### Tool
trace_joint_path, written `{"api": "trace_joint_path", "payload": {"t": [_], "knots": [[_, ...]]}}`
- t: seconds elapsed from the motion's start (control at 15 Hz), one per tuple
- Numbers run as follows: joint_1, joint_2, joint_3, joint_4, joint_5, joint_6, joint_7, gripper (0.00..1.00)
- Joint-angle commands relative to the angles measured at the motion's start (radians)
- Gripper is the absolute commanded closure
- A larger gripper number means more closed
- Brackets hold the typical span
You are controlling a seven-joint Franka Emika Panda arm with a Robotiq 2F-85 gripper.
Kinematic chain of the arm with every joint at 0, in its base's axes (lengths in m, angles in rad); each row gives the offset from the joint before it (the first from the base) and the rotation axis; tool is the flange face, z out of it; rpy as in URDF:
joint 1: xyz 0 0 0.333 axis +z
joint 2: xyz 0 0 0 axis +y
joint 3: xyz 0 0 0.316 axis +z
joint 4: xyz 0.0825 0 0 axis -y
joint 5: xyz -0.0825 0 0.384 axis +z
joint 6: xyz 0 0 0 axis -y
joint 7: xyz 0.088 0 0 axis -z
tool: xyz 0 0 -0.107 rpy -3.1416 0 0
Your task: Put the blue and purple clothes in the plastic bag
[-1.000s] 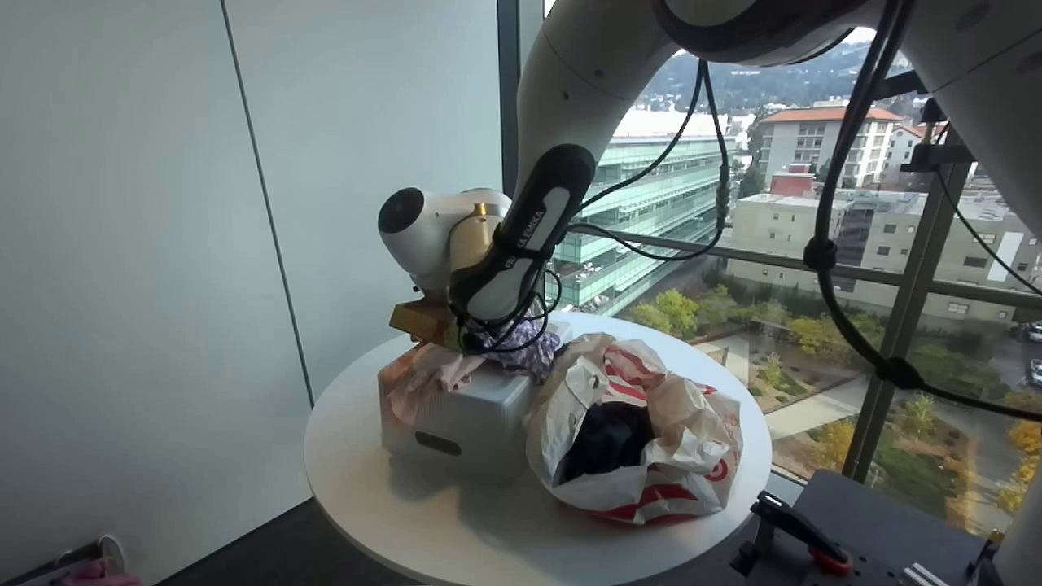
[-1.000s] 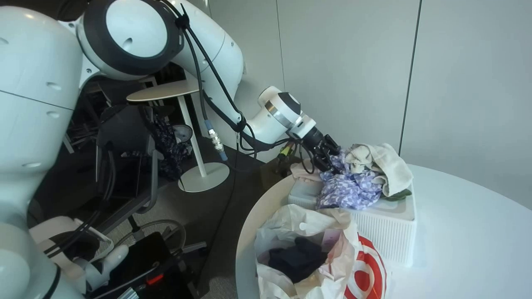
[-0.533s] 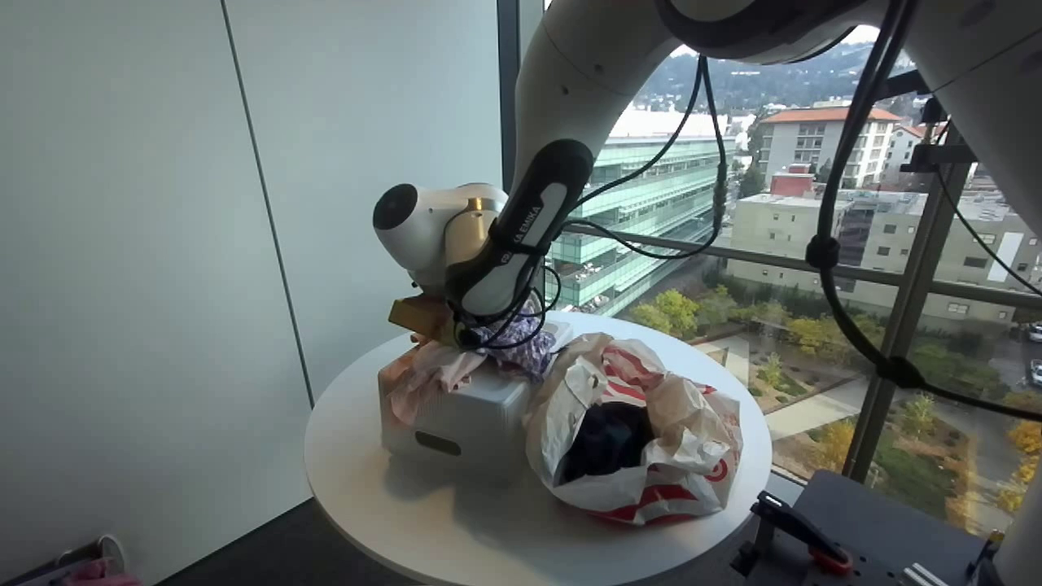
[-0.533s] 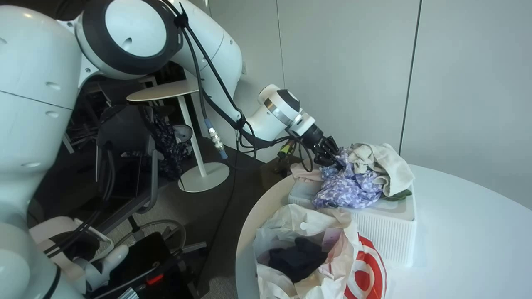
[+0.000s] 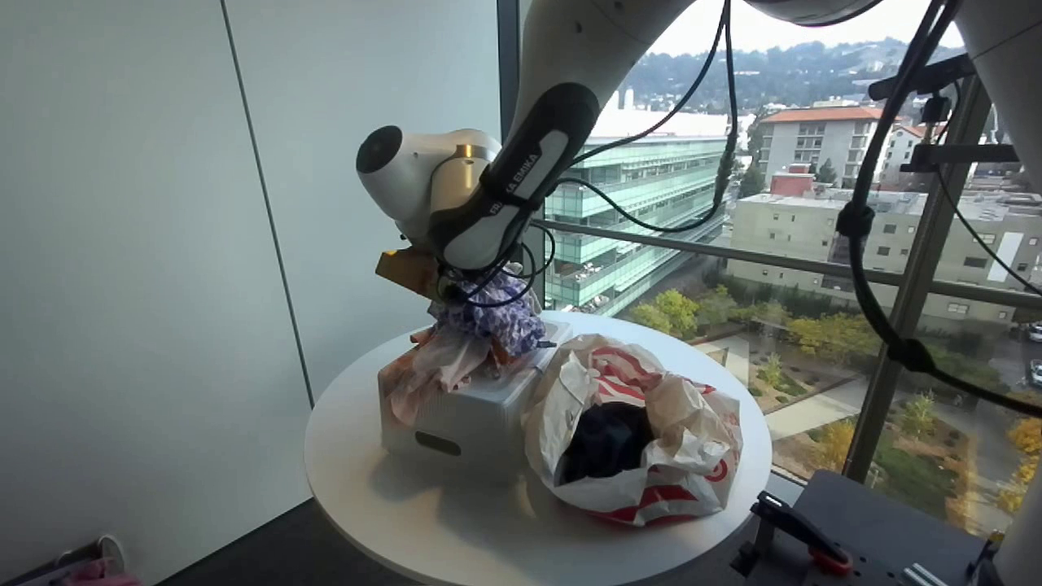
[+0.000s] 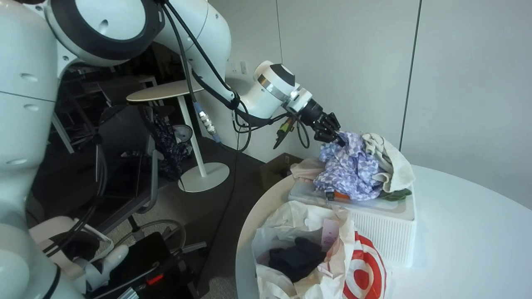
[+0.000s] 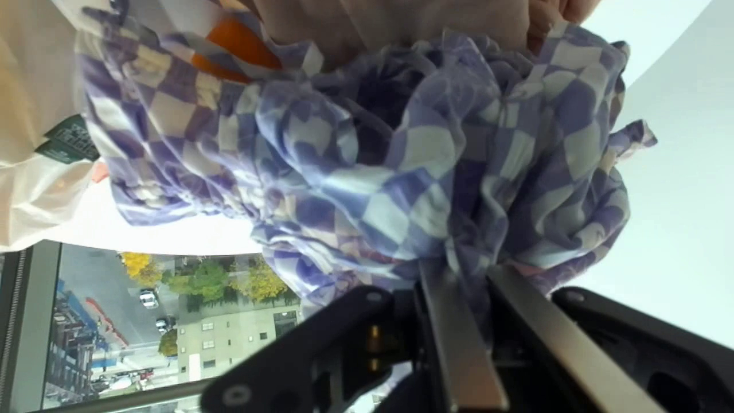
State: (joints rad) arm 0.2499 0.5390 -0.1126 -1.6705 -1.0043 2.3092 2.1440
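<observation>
A blue and purple checked cloth (image 6: 351, 168) hangs bunched from my gripper (image 6: 337, 139) above the white box, its lower folds still resting on the pile. In the wrist view my gripper (image 7: 464, 278) is shut on a gathered fold of the checked cloth (image 7: 401, 201), which runs up between the fingers (image 7: 459, 338). The arm covers the fingertips in an exterior view, where the checked cloth (image 5: 505, 317) shows beneath the wrist. Beside the box, the plastic bag (image 5: 692, 443) stands with its mouth open upward; a dark cloth (image 6: 297, 257) lies inside it.
The white ribbed box (image 6: 384, 232) stands on a round white table (image 5: 366, 496), close against the bag. On it lie a beige cloth (image 6: 392, 162), a pink cloth (image 6: 306, 169), a bit of green cloth (image 6: 397, 195) and something orange (image 6: 341, 195). A wall rises behind; windows flank one side.
The fingers have come together on the checked cloth. Arm and gripper have risen, pulling the cloth up and uncovering the orange thing beneath. The bag has barely shifted.
</observation>
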Motion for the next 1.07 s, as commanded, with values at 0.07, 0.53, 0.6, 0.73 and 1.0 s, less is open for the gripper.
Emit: {"api": "trace_joint_path", "payload": {"t": [0.07, 0.53, 0.6, 0.73, 1.0], "knots": [[-0.038, -0.112, 0.087, 0.018, 0.143, -0.086, -0.113, 0.97], [-0.017, -0.183, 0.076, 0.108, 0.092, -0.110, -0.037, 0.97], [-0.020, -0.191, 0.076, 0.119, 0.089, -0.107, -0.028, 0.97], [-0.023, -0.207, 0.078, 0.134, 0.088, -0.110, -0.019, 0.97], [-0.027, -0.247, 0.074, 0.153, 0.059, -0.111, 0.026, 0.97]]}}
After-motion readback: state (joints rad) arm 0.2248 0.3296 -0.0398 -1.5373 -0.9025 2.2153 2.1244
